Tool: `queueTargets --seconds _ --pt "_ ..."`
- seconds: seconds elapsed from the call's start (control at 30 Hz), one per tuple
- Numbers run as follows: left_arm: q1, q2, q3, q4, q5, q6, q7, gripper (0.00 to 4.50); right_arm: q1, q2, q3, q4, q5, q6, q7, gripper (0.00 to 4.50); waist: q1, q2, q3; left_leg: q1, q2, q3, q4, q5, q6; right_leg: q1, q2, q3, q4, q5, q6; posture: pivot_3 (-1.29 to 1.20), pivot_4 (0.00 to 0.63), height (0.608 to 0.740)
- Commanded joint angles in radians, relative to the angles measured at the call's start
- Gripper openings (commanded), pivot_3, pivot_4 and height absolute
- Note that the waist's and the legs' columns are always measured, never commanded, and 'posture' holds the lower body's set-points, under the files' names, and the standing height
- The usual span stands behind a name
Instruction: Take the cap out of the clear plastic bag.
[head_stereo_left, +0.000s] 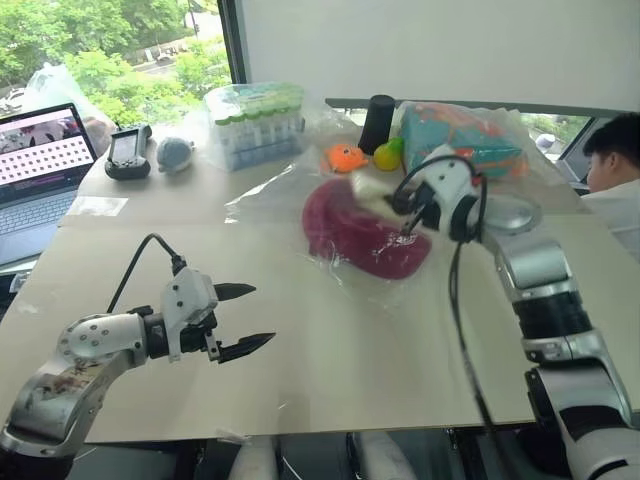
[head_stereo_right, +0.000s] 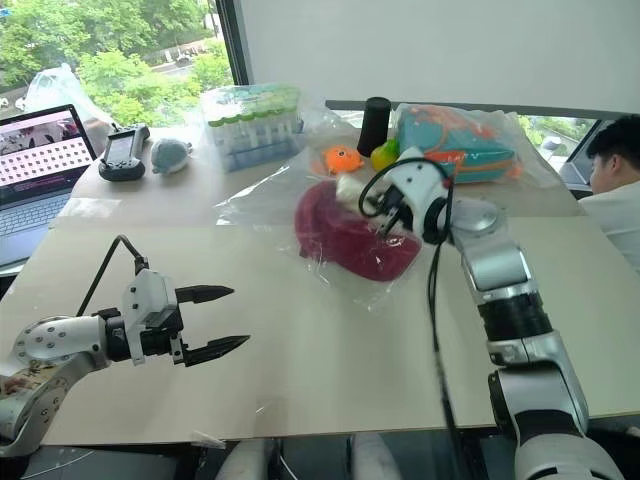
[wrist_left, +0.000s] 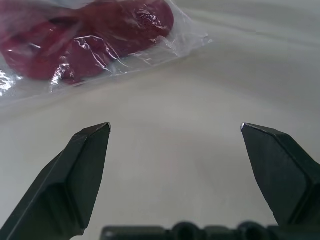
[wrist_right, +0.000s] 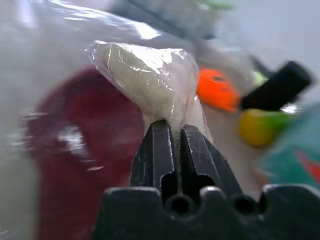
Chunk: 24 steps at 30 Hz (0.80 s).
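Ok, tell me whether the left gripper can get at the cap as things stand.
Probably not directly. The open left gripper has bare table ahead of it, but the cap lies sealed inside the clear plastic bag, and the right gripper pinches a separate whitish item in clear wrap.

I see a maroon cap (head_stereo_left: 362, 240) inside the clear plastic bag (head_stereo_left: 285, 195), glossy. Counter (head_stereo_left: 330, 360) plain beige. Both claws, left (head_stereo_left: 240, 320) and right (head_stereo_left: 405, 228), have black fingers on white-silver arms. Far side: orange toy (head_stereo_left: 346, 157), black cylinder (head_stereo_left: 377, 123), yellow-green fruit (head_stereo_left: 388, 153), teal-and-orange packet (head_stereo_left: 465, 135).
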Motion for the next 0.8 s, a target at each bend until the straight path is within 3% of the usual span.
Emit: queueTargets --seconds 0.03,0.13,0.3,0.5,0.8 --pt "-0.003 -0.004 -0.003 -0.023 0.007 -0.01 0.009 4.5 -0.09 0.019 -0.045 0.141 -0.075 -0.103 -0.182 0.02 -0.003 0.0 0.0 0.0 0.0 0.0 0.0 0.0 0.0 0.0 0.0 0.0 0.0 0.0 0.0 0.0 0.15 0.74" --pt "-0.001 -0.011 -0.004 -0.034 0.006 -0.004 0.018 4.5 -0.155 -0.035 0.076 0.358 -0.303 -0.192 -0.411 0.02 -0.003 0.0 0.0 0.0 0.0 0.0 0.0 0.0 0.0 0.0 0.0 0.0 0.0 0.0 0.0 0.0 0.15 0.74" --pt "0.002 -0.015 -0.005 -0.039 0.005 -0.001 0.025 4.5 -0.241 -0.047 0.243 0.766 -0.534 -0.19 -0.694 0.02 -0.004 0.0 0.0 -0.001 -0.001 0.0 0.0 0.0 0.0 -0.001 -0.001 0.001 -0.001 0.0 -0.001 0.0 0.15 0.74" --pt "0.013 -0.02 -0.005 -0.054 0.002 0.002 0.036 4.5 -0.238 -0.01 0.223 0.962 -0.514 -0.18 -0.711 0.02 -0.025 0.001 0.0 -0.001 -0.001 0.0 -0.002 0.0 0.0 -0.001 -0.001 0.002 -0.001 0.0 -0.001 0.0 0.15 0.74" --pt "0.042 -0.02 0.009 -0.073 -0.003 0.004 0.047 4.5 -0.219 -0.005 0.126 0.981 -0.43 -0.199 -0.679 3.02 -0.035 0.001 0.0 0.001 -0.001 0.0 -0.002 0.0 0.0 0.001 0.0 0.002 0.0 0.001 0.0 0.0 0.15 0.74"
